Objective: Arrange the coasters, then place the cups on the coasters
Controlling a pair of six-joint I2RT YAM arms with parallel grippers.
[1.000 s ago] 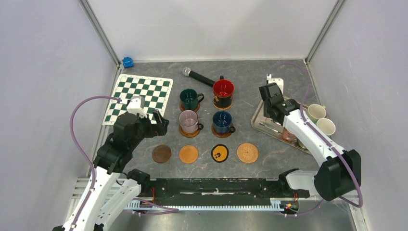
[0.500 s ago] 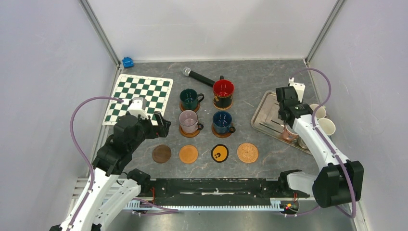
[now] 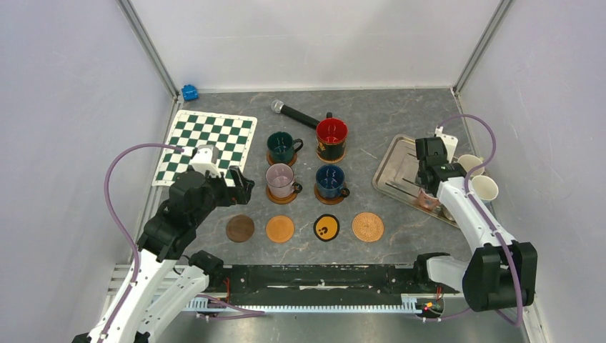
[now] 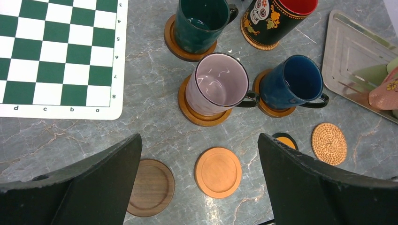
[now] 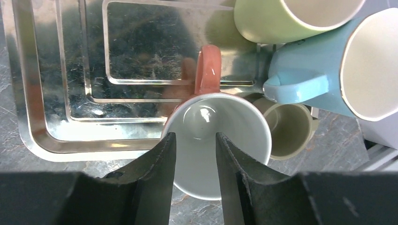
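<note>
From the left wrist the black coaster (image 4: 285, 140) is half hidden behind the left gripper (image 4: 199, 137) and the red-inside mug (image 4: 274, 21) runs off the top edge, while from the right wrist the white-inside mug (image 5: 241, 138) partly covers the small olive cup (image 5: 291, 126).

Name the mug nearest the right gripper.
The pink-handled mug, white inside: the right gripper hangs over its mouth. The pale green mug, light blue mug and small olive mug sit farther off.

Grey marbled tabletop (image 3: 400, 114), pale walls (image 3: 71, 107)
</note>
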